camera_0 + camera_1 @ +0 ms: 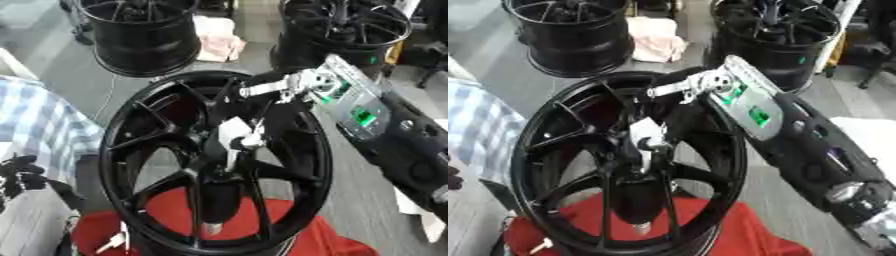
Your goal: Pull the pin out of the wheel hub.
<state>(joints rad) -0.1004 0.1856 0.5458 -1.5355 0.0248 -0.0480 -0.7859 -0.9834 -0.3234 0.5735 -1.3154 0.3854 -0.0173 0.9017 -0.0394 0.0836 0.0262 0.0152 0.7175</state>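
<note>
Black spoked wheel hub (144, 165) lies face up, pale pin (234, 137) at centre.

black spokes (157, 140) crowding the hub centre (229, 145), open gaps between them

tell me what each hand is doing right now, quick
Right hand: at the wheel hub, fingers curled on a pale part there, apparently the pin.
Left hand: not in view.

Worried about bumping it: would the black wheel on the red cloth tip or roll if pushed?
The black wheel probably stays put: it looks like rigid metal and heavy. It seems to lie flat, face up, on the red cloth, so rolling seems unlikely; the cloth may resist sliding.
</note>
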